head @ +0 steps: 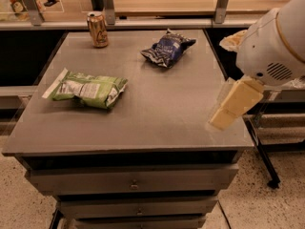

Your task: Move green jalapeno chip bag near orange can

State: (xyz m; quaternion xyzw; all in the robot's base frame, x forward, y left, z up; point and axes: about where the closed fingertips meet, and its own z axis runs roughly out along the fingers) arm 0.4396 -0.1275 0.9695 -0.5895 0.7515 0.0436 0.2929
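The gripper (236, 105), a pale cream blocky piece, hangs from a rounded white arm (276, 42) over the near corner of the bench (157, 113), tilted down and inward. From this angle I cannot tell whether it is open or closed, and nothing is seen in it. The green jalapeno chip bag (88, 88) lies flat well apart from the gripper, across the bench on the side away from the arm. It is a crinkled, puffy light-green packet with white patches and a white end seal pointing away from the gripper, and what is inside is hidden. The orange can (98, 29) stands upright farther off still, at the back corner diagonally opposite the gripper and apart from the green bag. It is copper-orange metal with a silver top and a pale emblem, and whether it has been opened cannot be made out. The dark blue chip bag (167, 48), crumpled and glossy, lies beyond the gripper toward the back edge, nearer to it than the other two things. The bench top is smooth, dull grey and faintly reflective. Beneath it are shut grey drawers (133, 180) with small pulls, and their contents are out of sight. The arm is cut off by the picture's edge, and the bench base is cut off at the bottom.
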